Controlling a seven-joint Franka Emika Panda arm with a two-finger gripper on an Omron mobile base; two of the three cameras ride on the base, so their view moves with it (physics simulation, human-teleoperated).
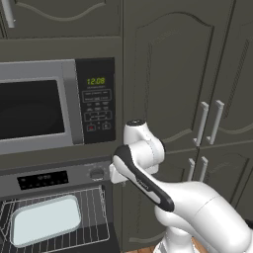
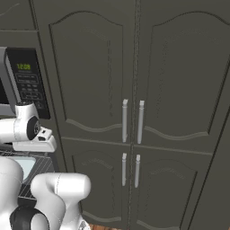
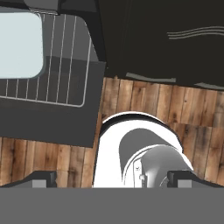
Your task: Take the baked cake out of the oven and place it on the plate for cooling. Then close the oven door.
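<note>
The oven [image 1: 49,179] stands open under the microwave, and its dark oven door [image 3: 48,124] lies folded down flat. An empty baking tray, a pale whitish-blue slab, rests on the left part of the wire rack [image 3: 65,65]; one corner of the tray [image 2: 24,166] peeks out behind my arm. My gripper [image 3: 113,178] is open and holds nothing. It points down at the floor, to the right of the door and clear of the tray. The plate is out of view.
A silver-framed microwave [image 1: 39,106] sits above the oven. Tall dark cabinet doors with silver bar handles [image 2: 132,121] fill the wall to the right. Wooden floor [image 3: 144,100] lies in front of the cabinets, beside the lowered door.
</note>
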